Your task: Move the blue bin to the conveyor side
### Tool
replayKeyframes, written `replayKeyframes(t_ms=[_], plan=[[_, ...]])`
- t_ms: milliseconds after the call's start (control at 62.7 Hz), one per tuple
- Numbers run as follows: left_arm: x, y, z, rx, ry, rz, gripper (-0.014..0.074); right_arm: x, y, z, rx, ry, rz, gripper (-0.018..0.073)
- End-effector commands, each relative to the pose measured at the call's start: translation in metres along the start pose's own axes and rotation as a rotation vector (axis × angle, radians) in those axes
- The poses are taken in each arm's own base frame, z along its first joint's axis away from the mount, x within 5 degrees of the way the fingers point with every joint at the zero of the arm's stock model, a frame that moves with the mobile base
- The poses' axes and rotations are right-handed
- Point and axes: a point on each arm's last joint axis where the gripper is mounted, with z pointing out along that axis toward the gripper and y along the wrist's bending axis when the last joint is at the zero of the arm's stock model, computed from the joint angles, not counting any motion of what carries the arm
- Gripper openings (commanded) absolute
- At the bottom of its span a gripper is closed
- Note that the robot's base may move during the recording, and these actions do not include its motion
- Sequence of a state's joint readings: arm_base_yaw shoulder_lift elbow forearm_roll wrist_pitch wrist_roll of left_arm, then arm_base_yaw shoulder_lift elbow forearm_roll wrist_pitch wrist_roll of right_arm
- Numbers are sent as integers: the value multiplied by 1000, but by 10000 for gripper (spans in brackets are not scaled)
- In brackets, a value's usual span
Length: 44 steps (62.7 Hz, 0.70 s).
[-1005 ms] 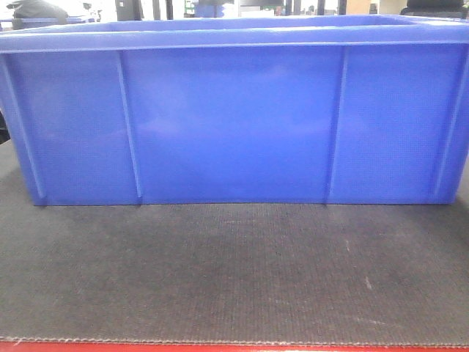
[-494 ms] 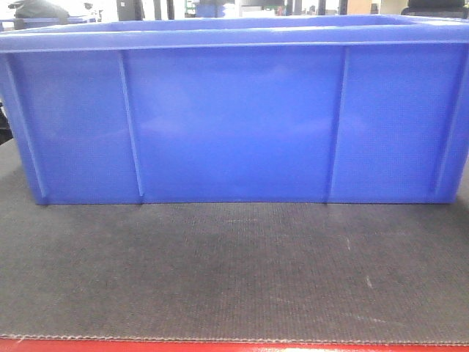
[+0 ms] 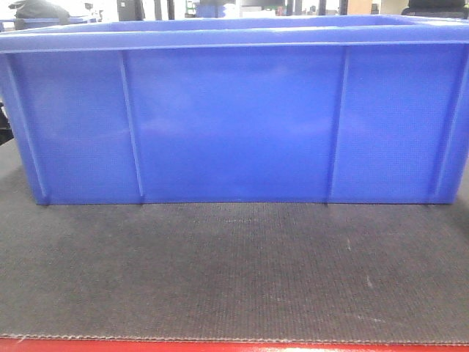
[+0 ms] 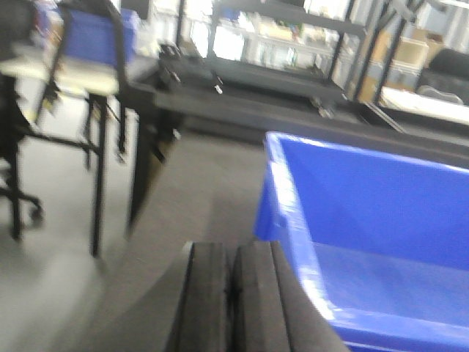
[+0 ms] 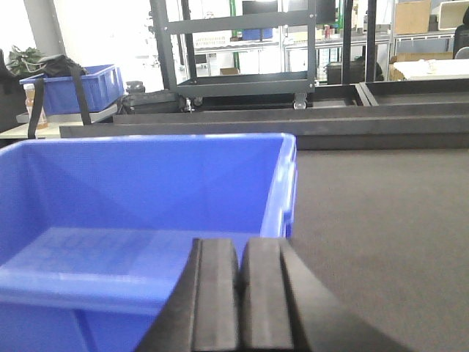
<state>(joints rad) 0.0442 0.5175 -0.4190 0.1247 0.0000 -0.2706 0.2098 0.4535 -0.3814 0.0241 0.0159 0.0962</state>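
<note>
The blue bin [image 3: 234, 121] stands on the dark woven conveyor belt [image 3: 234, 271], filling the upper half of the front view, with the belt's red edge strip [image 3: 234, 346] at the bottom. Neither gripper shows in the front view. In the left wrist view my left gripper [image 4: 234, 253] is shut and empty, just left of the bin's left rim [image 4: 289, 213]. In the right wrist view my right gripper [image 5: 239, 253] is shut and empty, above the bin's near right corner [image 5: 282, 213]. The bin's inside [image 5: 132, 198] looks empty.
Behind the belt stand a black wheeled cart [image 5: 242, 59], a dark raised rail [image 5: 293, 121] and shelving. A second blue bin [image 5: 73, 84] sits on a table at the back left. Black table legs and a chair [image 4: 95, 139] stand left of the belt.
The bin stays in the same place in the front view; nothing has visibly moved.
</note>
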Motion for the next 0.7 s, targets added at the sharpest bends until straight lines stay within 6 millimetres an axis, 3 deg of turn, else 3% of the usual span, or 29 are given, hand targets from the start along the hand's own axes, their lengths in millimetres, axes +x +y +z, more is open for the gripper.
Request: replayKeyframes(t_ms=[0, 96, 303, 686], plan=[[3, 2, -12, -9, -60, 29, 4, 10, -1, -3, -1, -12, -9, -90], [13, 3, -24, -5, -82, 53, 4, 21, -3, -4, 2, 10, -9, -90], [29, 7, -44, -22, -77, 61, 4, 15, -2, -14, -6, -64, -9, -90], [29, 7, -58, -28, -113, 60, 4, 11, -1, -43, -15, -127, -9, -90]])
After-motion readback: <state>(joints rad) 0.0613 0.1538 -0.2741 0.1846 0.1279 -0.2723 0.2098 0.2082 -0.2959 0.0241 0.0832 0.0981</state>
